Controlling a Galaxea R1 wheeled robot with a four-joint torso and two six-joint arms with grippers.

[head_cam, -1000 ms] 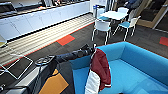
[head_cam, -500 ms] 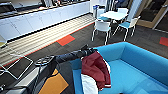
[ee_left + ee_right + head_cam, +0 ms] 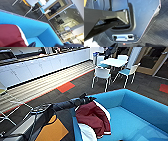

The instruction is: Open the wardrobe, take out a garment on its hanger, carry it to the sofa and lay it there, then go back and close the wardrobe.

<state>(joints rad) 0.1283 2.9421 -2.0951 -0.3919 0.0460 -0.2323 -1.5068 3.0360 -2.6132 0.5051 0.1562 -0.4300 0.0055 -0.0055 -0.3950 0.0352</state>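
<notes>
Step in hand: laying maroon varsity jacket with white sleeves (image 3: pixel 93 118) over boxy arm of bright blue upholstered sofa (image 3: pixel 140 109). Left gripper (image 3: pixel 88 99) above jacket; fingers open. Next move, judged: withdraw clear of fabric.

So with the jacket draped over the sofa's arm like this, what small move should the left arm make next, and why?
Probably withdraw clear of the fabric, now that the claw is open. The maroon jacket lies released over the blue sofa arm, bunched up, not yet lying flat on the cushion.
</notes>
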